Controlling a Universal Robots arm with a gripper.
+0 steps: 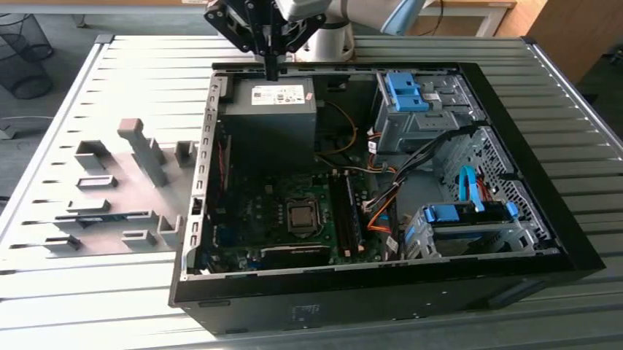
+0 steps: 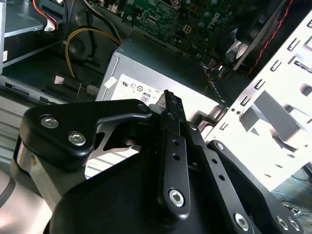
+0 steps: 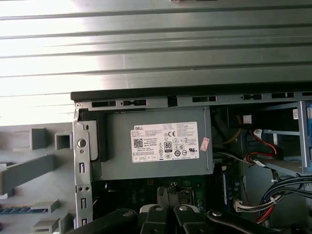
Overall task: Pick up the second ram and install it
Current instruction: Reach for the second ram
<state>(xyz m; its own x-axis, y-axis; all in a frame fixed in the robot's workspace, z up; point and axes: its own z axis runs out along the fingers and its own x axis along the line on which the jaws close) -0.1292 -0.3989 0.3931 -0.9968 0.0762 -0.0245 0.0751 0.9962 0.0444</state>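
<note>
The second ram [image 1: 101, 216] is a thin blue-green stick lying flat among the grey fixture blocks [image 1: 146, 157] on the exterior view's left; its end also shows in the first wrist view [image 3: 19, 210]. My gripper [image 1: 273, 71] hangs high over the back edge of the open computer case [image 1: 545, 189], above the grey power supply [image 1: 273, 109], well away from the stick. Its black fingers [image 2: 168, 100] are pressed together with nothing between them, and their tips [image 3: 168, 195] point down at the power supply [image 3: 156, 144]. A green stick [image 1: 348, 213] stands in the motherboard's slots.
The case lies on a slatted metal table [image 1: 146, 65]. Inside it are the motherboard [image 1: 282, 219], blue drive cages [image 1: 409, 91] and bundled cables [image 1: 389, 197]. Tall grey fixture posts stand beside the case wall [image 1: 206, 146]. A robot base [image 1: 326, 40] rises behind.
</note>
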